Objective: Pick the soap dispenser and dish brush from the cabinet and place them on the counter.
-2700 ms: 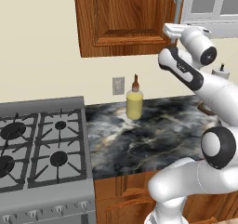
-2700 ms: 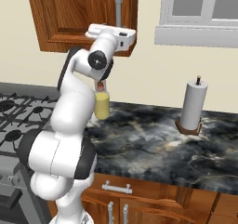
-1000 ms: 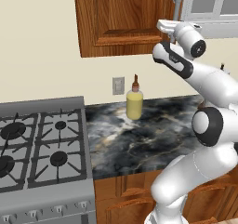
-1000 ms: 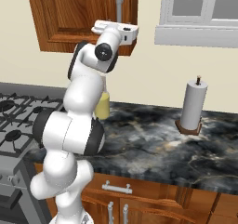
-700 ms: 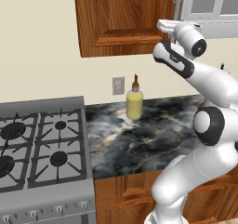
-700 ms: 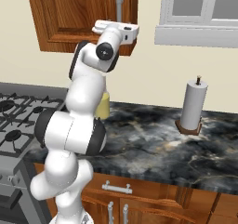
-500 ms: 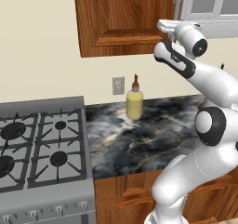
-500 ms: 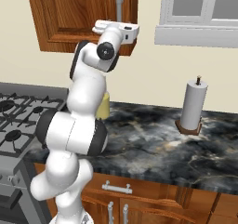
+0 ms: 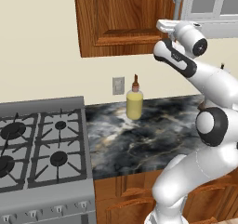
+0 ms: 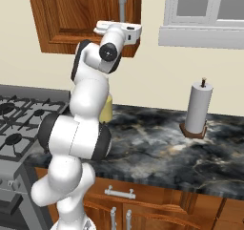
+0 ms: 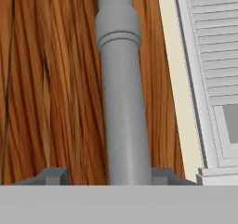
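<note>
The cabinet (image 9: 123,18) is a reddish-brown wooden wall unit with streaky vertical grain and a raised-panel door, shut, hanging above the far edge of the counter (image 9: 139,139), a dark, glossy marble-like slab veined in pale grey and gold. Down the door's right edge runs the handle (image 11: 122,93), a smooth matte grey round bar with a stepped collar near its mount. The gripper (image 11: 107,175) is raised to the lower part of that bar; in the hand view its two small dark fingertips (image 11: 53,175) stand on either side of the bar, the left one a little apart from it, the right one just beside it, so the jaws are part-way in around the handle and I cannot tell whether they press on it. On the counter, near the back wall and a pale wall outlet (image 9: 118,85), stands a squat bottle (image 9: 134,103) of yellowish liquid with a narrow brown nozzle. To its left lies a grey stove top (image 9: 39,146) with black cast grates and round burners. Farther right on the counter an upright white paper-towel roll (image 10: 196,109) sits on a brown wooden holder, below a white-framed window (image 10: 206,14).
</note>
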### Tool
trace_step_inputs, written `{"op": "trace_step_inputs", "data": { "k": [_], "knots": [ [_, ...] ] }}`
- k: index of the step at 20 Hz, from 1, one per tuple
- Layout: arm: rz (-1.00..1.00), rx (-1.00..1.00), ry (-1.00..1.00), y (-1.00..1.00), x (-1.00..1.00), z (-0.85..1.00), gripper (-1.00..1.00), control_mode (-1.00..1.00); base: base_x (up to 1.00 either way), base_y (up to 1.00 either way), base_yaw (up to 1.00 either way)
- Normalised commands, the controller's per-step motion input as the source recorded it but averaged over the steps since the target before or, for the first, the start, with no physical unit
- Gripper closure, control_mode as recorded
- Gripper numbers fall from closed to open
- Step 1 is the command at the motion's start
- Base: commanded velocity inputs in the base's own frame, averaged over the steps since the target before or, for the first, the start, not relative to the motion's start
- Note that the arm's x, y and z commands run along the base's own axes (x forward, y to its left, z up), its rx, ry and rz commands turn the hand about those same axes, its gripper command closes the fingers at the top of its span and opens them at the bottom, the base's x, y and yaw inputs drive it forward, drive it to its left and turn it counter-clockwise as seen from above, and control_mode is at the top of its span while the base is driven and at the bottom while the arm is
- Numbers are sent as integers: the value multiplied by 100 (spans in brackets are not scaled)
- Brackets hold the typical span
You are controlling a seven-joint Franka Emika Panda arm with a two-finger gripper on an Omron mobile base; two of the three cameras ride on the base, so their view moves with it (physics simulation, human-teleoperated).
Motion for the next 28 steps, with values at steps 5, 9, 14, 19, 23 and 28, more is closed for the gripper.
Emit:
{"op": "trace_step_inputs", "data": {
  "k": [5,9,14,19,23,28],
  "knots": [
    [0,0,4,0,5,0,100,-100,0,0,0],
    [-1,0,8,0,7,0,100,-100,0,0,0],
    [-2,0,11,0,8,0,100,-100,0,0,0],
    [-1,0,9,3,3,0,100,-100,0,0,0],
    [0,0,4,20,0,0,100,-100,0,0,0],
    [-1,0,3,26,0,0,100,-100,0,0,0]
  ]
}}
